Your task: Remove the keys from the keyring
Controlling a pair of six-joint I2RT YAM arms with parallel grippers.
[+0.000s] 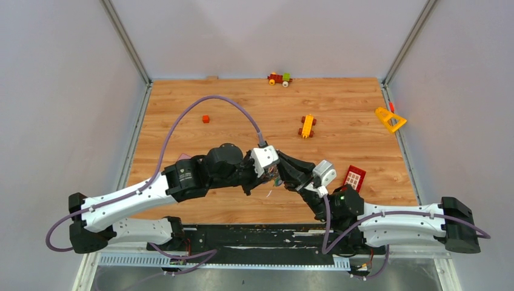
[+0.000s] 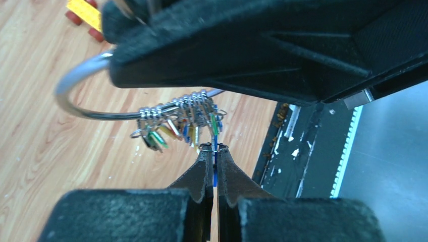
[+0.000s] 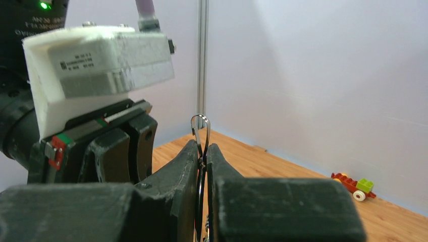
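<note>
Key extraction in hand: right gripper (image 3: pixel 202 151) clamps the keyring (image 2: pixel 75 103), upper left of the left-wrist view, left gripper (image 2: pixel 214 153) clenched on a blue-tagged key (image 2: pixel 215 174) beneath the bunched keys (image 2: pixel 176 123) at centre; next move likely requires threading it off the wire.

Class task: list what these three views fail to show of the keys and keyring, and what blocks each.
Top view: keys too small to count.
Left wrist: keyring top arc hidden behind the right gripper; key cluster blurred.
Left wrist: the key in the left gripper is edge-on, shape unreadable.
Right wrist: keys hidden behind its own fingers; only a ring sliver shows.
</note>
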